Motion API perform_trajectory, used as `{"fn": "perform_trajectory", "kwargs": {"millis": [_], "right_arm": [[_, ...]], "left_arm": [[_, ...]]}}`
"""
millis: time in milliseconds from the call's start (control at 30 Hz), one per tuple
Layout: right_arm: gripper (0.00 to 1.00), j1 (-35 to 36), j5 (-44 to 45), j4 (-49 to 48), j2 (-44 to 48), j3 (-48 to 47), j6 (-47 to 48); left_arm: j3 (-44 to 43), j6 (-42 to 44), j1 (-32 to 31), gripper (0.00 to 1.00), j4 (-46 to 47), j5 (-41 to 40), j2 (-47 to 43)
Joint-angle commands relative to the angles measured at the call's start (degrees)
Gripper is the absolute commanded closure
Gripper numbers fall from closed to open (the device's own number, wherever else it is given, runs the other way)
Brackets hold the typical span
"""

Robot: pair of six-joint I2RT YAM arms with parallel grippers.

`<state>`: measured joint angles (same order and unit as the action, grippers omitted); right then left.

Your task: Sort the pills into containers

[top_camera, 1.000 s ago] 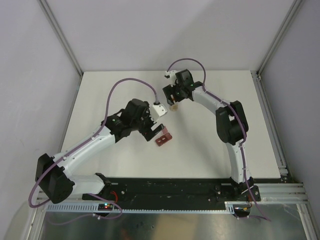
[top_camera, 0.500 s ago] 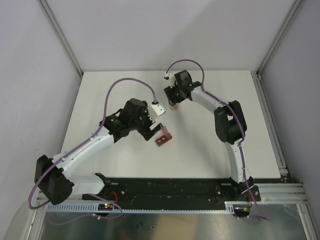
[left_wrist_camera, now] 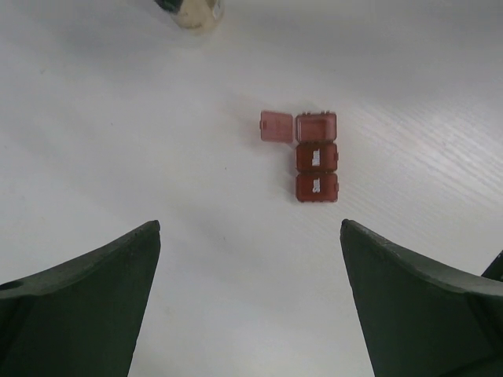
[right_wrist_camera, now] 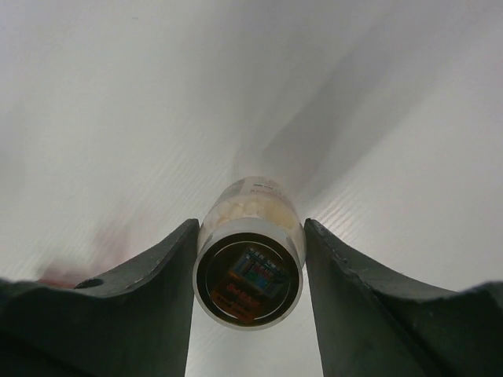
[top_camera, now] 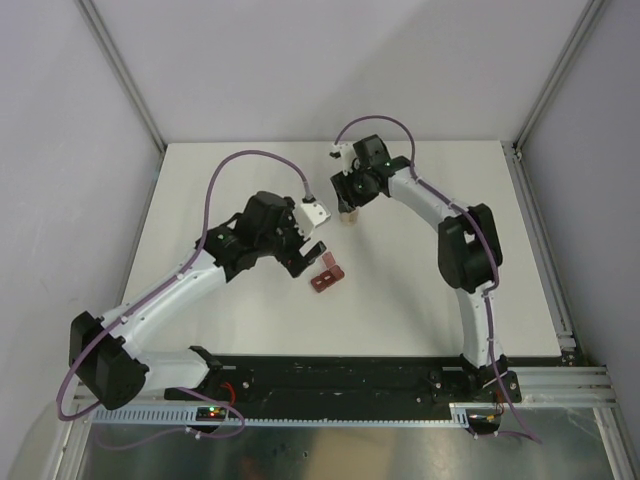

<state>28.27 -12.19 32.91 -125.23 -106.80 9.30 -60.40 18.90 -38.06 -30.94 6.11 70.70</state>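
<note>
Right hand: I see my right gripper [right_wrist_camera: 250, 228] pressed against both sides of the small clear cylindrical vial [right_wrist_camera: 248, 271], which is held just above the white table [top_camera: 200, 180].
Pills: the orange-tan pills [right_wrist_camera: 253, 206] sit inside that vial.
Left hand: my left gripper [left_wrist_camera: 250, 232] hangs spread wide, holding nothing.
Containers: the dark red plastic three-compartment strip [left_wrist_camera: 317, 157] lies flat beneath the left gripper. One end lid [left_wrist_camera: 276, 126] is flipped open and the other two are shut.

Just above the table [top_camera: 420, 300], the vial [right_wrist_camera: 250, 259], holding pills [right_wrist_camera: 250, 206], is held between the right gripper [right_wrist_camera: 250, 224] fingers; the containers [left_wrist_camera: 317, 157] lie nearer the front edge, ahead of the left gripper [left_wrist_camera: 250, 224].
</note>
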Motion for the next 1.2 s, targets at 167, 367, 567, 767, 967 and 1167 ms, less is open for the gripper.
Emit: {"fn": "perform_trajectory", "kwargs": {"millis": [167, 367, 567, 767, 967, 1167], "right_arm": [[0.93, -0.2, -18.2, 7.9, 20.6, 1.6, 2.2], [1.00, -0.3, -27.1, 9.4, 28.7, 3.3, 1.4], [1.00, -0.4, -34.3, 7.7, 34.8, 5.9, -1.8], [1.00, -0.9, -37.9, 4.0, 38.5, 9.3, -5.1], [1.00, -3.1, -42.2, -0.3, 39.6, 11.4, -9.7], [1.00, -3.8, -44.5, -3.0, 40.5, 13.4, -12.3]], "left_arm": [[-11.4, -6.0, 0.4, 0.00, 2.9, 6.0, 0.2], [-15.4, -8.4, 0.4, 0.00, 5.6, 6.8, 1.8], [-17.0, -8.5, 0.3, 0.00, 8.0, 9.0, 1.9], [-17.3, -8.7, -0.3, 0.00, 9.4, 10.8, 2.3], [-16.6, -8.2, -1.7, 0.01, 10.1, 13.0, 2.7], [-16.7, -8.4, -2.6, 0.07, 11.0, 14.1, 3.6]]}}
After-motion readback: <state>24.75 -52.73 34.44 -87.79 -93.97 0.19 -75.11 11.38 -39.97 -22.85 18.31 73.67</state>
